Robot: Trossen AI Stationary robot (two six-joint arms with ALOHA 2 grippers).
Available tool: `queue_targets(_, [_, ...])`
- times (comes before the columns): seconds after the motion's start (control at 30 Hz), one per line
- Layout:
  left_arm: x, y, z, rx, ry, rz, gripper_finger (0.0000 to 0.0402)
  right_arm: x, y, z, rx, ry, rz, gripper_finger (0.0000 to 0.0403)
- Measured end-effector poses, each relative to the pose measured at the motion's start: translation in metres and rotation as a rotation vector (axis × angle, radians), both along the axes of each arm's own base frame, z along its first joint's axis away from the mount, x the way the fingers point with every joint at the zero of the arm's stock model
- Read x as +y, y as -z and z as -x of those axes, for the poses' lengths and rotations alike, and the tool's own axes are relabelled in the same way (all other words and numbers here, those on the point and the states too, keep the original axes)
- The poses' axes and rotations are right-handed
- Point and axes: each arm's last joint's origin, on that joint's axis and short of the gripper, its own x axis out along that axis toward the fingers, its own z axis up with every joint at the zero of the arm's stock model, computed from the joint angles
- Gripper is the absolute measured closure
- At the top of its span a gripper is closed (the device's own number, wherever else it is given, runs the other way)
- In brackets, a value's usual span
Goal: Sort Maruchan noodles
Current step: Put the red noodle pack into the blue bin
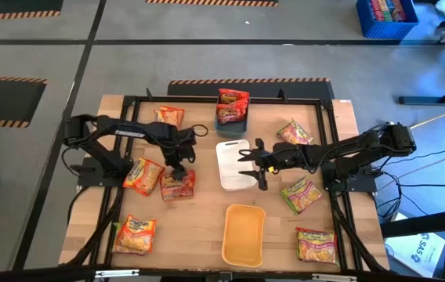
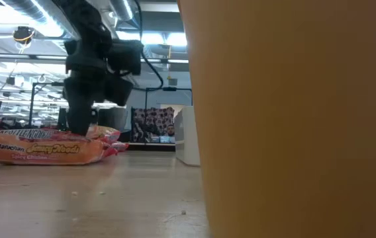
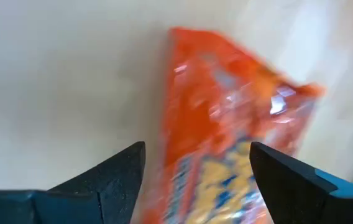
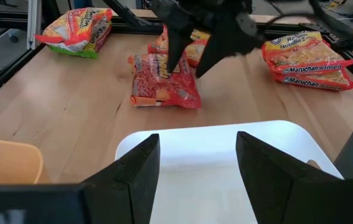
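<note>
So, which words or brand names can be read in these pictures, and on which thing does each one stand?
"Maruchan Ramen" on the orange packet at the far edge in the right wrist view.
"Maruchan" on the orange packet lying flat in the low view; its larger yellow print is too blurred to read.
The red packet under the left gripper has print, too blurred to read.
The other packets' print is too small.

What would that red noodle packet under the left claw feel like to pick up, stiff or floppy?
Probably a bit of both. The red noodle packet lies flat and blocky, so likely a stiff brick inside, light for its size. Its glossy, crinkled wrapper looks slippery, with floppy sealed ends. The open left gripper straddles it, so squeezing too hard could crack the noodles.
</note>
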Motion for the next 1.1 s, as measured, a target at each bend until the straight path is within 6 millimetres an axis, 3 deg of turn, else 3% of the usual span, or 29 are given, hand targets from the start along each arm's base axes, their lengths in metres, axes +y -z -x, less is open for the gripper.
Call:
queue_targets(0.13, [0.003, -0.001, 0.010, 0.040, 0.034, -0.072, 0.0119, 0.000, 0.000, 0.000, 0.001, 0.000, 0.000, 0.0210])
queue_targets(0.43, [0.006, 0.030, 0.018, -0.011, 0.025, 0.131, 0.0119, 0.000, 0.000, 0.000, 0.001, 0.000, 0.000, 0.0210])
queue_targets(0.73, [0.004, 0.039, 0.014, -0.058, 0.033, 0.208, 0.0125, 0.000, 0.000, 0.000, -0.001, -0.001, 0.003, 0.0210])
queue_targets(1.1, [-0.001, 0.044, 0.000, -0.205, 0.098, 0.275, 0.0231, 0.000, 0.000, 0.000, 0.000, -0.001, 0.004, 0.0210])
